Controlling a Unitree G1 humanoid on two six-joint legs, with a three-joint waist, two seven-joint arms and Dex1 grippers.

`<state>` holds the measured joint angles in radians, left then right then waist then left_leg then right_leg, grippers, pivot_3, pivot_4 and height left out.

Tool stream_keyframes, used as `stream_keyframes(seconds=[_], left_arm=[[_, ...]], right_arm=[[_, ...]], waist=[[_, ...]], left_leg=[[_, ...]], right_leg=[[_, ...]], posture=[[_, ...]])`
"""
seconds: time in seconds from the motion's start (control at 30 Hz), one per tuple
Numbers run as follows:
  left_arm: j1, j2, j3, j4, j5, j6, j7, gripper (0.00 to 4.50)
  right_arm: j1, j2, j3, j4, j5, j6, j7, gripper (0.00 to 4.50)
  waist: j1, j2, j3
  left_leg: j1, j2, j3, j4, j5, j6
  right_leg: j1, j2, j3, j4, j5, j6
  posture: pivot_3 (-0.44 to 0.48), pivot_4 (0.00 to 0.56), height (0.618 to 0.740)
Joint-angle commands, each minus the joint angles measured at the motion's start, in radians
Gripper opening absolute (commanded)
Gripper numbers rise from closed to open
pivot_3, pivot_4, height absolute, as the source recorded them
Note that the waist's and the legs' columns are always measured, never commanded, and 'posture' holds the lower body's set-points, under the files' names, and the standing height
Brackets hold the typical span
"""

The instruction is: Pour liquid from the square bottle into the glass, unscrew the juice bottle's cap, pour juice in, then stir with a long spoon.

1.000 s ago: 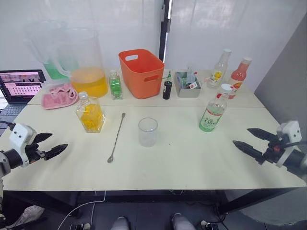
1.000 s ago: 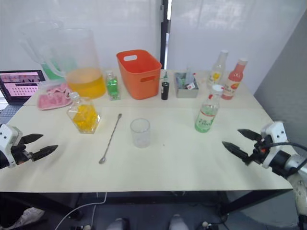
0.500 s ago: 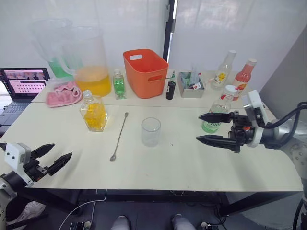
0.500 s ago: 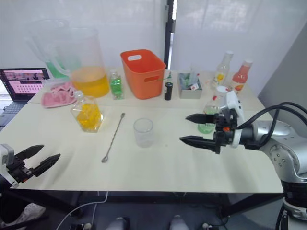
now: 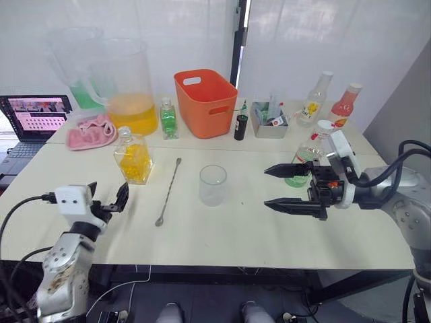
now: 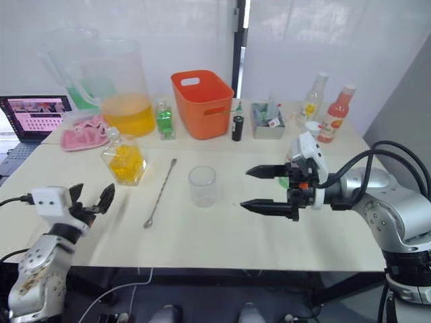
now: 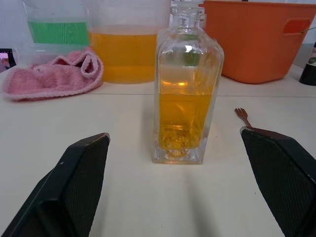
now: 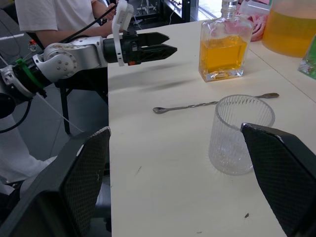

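Note:
The square bottle with yellow-orange liquid stands upright at the table's left. My left gripper hovers open just in front of it, fingers spread to either side of the bottle. The long spoon lies flat between the bottle and the empty glass at the centre. My right gripper is open, its tips level with the glass and a short way to its right. Behind that gripper stands the juice bottle with its white cap on.
Along the back stand an orange basket, a big pitcher of orange liquid, a pink cloth, a laptop, a small green bottle, a grey tray and two more bottles. A person sits beyond the table's left end.
The left gripper has come up from the table's front edge to face the square bottle. The right gripper swung in from the right edge towards the glass.

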<state>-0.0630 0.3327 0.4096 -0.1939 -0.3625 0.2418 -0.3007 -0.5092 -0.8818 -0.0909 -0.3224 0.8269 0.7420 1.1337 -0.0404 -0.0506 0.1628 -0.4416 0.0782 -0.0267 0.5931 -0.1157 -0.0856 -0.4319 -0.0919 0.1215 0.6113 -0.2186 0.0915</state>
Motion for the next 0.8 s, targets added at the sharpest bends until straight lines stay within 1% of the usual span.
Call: stream_keyframes(seconds=[0.03, 0.13, 0.23, 0.33, 0.47, 0.8], left_arm=[[-0.084, -0.014, -0.058, 0.082, 0.066, -0.069, 0.033, 4.5], [-0.115, -0.02, -0.077, 0.13, 0.08, -0.099, 0.031, 4.5], [-0.223, -0.025, -0.109, 0.261, 0.122, -0.142, 0.057, 4.5], [-0.252, -0.026, -0.116, 0.305, 0.131, -0.166, 0.062, 4.5], [-0.335, 0.004, -0.105, 0.401, 0.127, -0.184, 0.05, 4.5], [-0.49, 0.032, -0.133, 0.576, 0.141, -0.203, 0.025, 4.5]], right_arm=[[0.0, -0.003, -0.032, -0.037, 0.008, -0.004, -0.015, 4.47], [0.002, -0.003, -0.034, -0.042, 0.012, -0.002, -0.022, 4.47], [0.038, -0.013, -0.063, -0.07, 0.016, -0.011, -0.032, 4.47], [0.057, -0.015, -0.075, -0.084, 0.018, -0.014, -0.036, 4.47], [0.073, -0.015, -0.096, -0.099, 0.017, -0.013, -0.055, 4.47], [0.07, -0.005, -0.09, -0.112, 0.024, -0.002, -0.096, 4.47]], waist=[[0.002, 0.0, 0.0], [0.002, 0.0, 0.0], [0.005, 0.0, 0.0], [0.011, 0.0, 0.0], [0.011, 0.0, 0.0], [0.024, 0.0, 0.0]], left_leg=[[0.0, 0.0, 0.0, 0.0, 0.0, 0.0], [0.0, 0.0, 0.0, 0.0, 0.0, 0.0], [0.0, 0.0, -0.001, 0.0, 0.0, 0.0], [0.0, 0.0, -0.001, 0.0, 0.0, 0.0], [0.0, -0.001, -0.002, 0.0, 0.0, 0.0], [0.0, -0.001, -0.002, 0.0, 0.0, 0.0]], right_leg=[[0.0, 0.0, 0.0, 0.0, 0.0, 0.0], [0.001, 0.0, 0.0, 0.0, 0.001, 0.001], [0.001, 0.0, 0.0, 0.0, 0.001, 0.001], [0.002, 0.001, 0.0, -0.001, 0.001, 0.001], [0.002, 0.001, -0.001, 0.0, 0.001, 0.002], [0.003, 0.001, -0.001, -0.001, 0.001, 0.003]], posture=[[0.0, 0.15, 0.731], [0.0, 0.15, 0.731], [0.0, 0.15, 0.731], [0.0, 0.15, 0.731], [0.0, 0.15, 0.731], [0.0, 0.15, 0.731]])
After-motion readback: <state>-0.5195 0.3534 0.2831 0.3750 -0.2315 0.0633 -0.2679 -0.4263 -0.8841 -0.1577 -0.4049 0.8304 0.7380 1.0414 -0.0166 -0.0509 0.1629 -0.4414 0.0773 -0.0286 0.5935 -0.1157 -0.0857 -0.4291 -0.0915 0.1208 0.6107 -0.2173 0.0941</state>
